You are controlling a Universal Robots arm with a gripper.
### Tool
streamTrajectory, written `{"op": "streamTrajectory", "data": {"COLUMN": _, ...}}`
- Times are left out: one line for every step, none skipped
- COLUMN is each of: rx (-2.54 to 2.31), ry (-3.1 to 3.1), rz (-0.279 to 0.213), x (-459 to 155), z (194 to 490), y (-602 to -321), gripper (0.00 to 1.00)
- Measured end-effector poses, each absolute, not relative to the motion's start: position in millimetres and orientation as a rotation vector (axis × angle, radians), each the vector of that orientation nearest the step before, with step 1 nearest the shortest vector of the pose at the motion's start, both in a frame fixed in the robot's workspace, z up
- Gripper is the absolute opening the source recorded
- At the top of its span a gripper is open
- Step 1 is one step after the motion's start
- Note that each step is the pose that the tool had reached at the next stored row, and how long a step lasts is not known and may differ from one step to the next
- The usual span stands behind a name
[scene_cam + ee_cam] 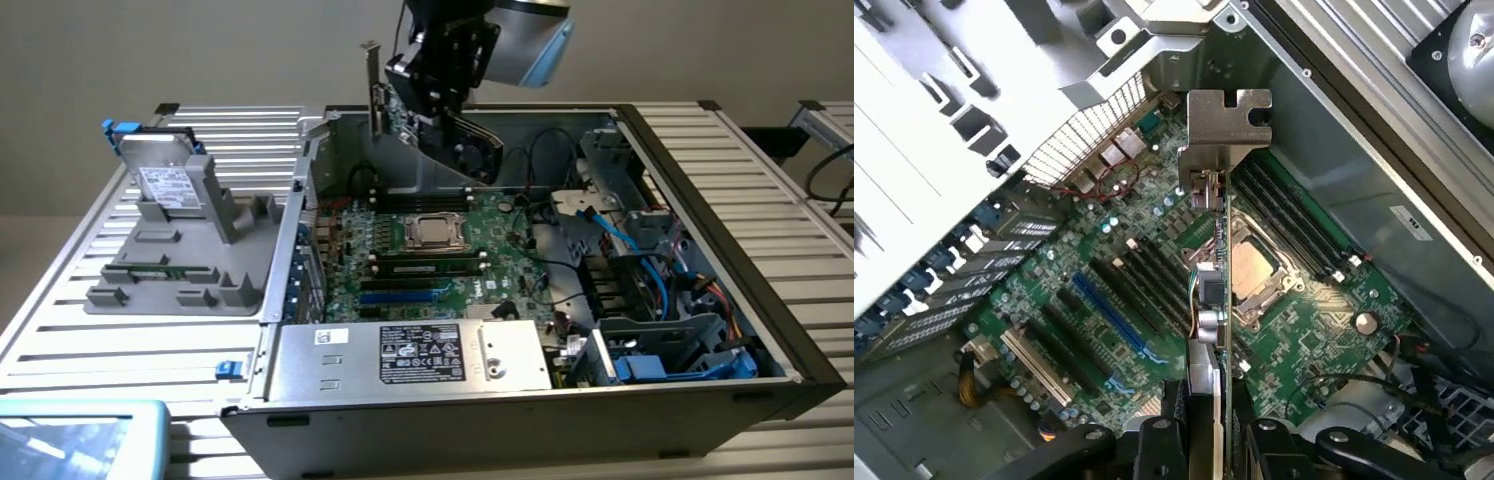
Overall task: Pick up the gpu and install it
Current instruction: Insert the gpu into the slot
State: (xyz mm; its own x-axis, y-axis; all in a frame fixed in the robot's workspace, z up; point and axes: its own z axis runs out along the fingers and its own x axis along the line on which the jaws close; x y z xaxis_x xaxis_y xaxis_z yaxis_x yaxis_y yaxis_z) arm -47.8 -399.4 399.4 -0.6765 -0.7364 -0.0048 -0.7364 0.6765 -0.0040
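Note:
The gpu (451, 135) hangs in the air over the back of the open computer case (694, 190), tilted, with its black fan side toward the exterior view's right and its silver end bracket (370, 75) sticking up. My gripper (434, 95) is shut on it from above. In the wrist view I see the gpu (1221, 270) edge-on between my fingers (1166, 440), its bracket (1227, 125) pointing away from the camera. Below it lies the green motherboard (1314, 330) with a blue slot (1109, 318) and several black slots.
The motherboard's processor socket (434, 232) and memory slots sit mid-case. A power supply (414, 355) fills the near side; cables and drive bays (654, 350) crowd the exterior view's right. A grey fixture (174, 280) outside the case holds a silver hard drive (167, 185) and a memory stick (163, 270).

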Motion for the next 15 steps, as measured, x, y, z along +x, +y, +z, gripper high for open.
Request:
{"op": "streamTrajectory", "data": {"rx": -1.287, "ry": 2.859, "rz": -0.003, "x": -47.8, "z": 399.4, "y": -399.4, "gripper": 0.28}}
{"op": "streamTrajectory", "data": {"rx": -1.312, "ry": 2.848, "rz": -0.003, "x": -47.8, "z": 399.4, "y": -399.4, "gripper": 0.28}}
{"op": "streamTrajectory", "data": {"rx": -1.338, "ry": 2.836, "rz": -0.002, "x": -47.8, "z": 399.4, "y": -399.4, "gripper": 0.28}}
{"op": "streamTrajectory", "data": {"rx": -1.365, "ry": 2.823, "rz": -0.002, "x": -47.7, "z": 399.4, "y": -399.4, "gripper": 0.28}}
{"op": "streamTrajectory", "data": {"rx": -1.390, "ry": 2.810, "rz": -0.002, "x": -47.7, "z": 399.4, "y": -399.4, "gripper": 0.28}}
{"op": "streamTrajectory", "data": {"rx": -1.415, "ry": 2.798, "rz": -0.002, "x": -47.8, "z": 399.3, "y": -399.4, "gripper": 0.28}}
{"op": "streamTrajectory", "data": {"rx": -1.441, "ry": 2.785, "rz": -0.002, "x": -47.8, "z": 399.2, "y": -399.4, "gripper": 0.28}}
{"op": "streamTrajectory", "data": {"rx": -1.466, "ry": 2.772, "rz": -0.002, "x": -47.8, "z": 399.1, "y": -399.4, "gripper": 0.28}}
{"op": "streamTrajectory", "data": {"rx": -1.491, "ry": 2.758, "rz": -0.002, "x": -47.8, "z": 398.9, "y": -399.4, "gripper": 0.28}}
{"op": "streamTrajectory", "data": {"rx": -1.515, "ry": 2.745, "rz": -0.002, "x": -47.8, "z": 398.9, "y": -399.4, "gripper": 0.28}}
{"op": "streamTrajectory", "data": {"rx": -1.540, "ry": 2.731, "rz": -0.002, "x": -47.7, "z": 398.8, "y": -399.4, "gripper": 0.28}}
{"op": "streamTrajectory", "data": {"rx": -1.567, "ry": 2.716, "rz": -0.002, "x": -47.7, "z": 398.7, "y": -399.4, "gripper": 0.28}}
{"op": "streamTrajectory", "data": {"rx": -1.591, "ry": 2.702, "rz": -0.002, "x": -47.7, "z": 398.6, "y": -399.4, "gripper": 0.28}}
{"op": "streamTrajectory", "data": {"rx": -1.615, "ry": 2.687, "rz": -0.002, "x": -47.7, "z": 398.6, "y": -399.4, "gripper": 0.28}}
{"op": "streamTrajectory", "data": {"rx": -1.639, "ry": 2.673, "rz": -0.001, "x": -47.7, "z": 398.5, "y": -399.4, "gripper": 0.28}}
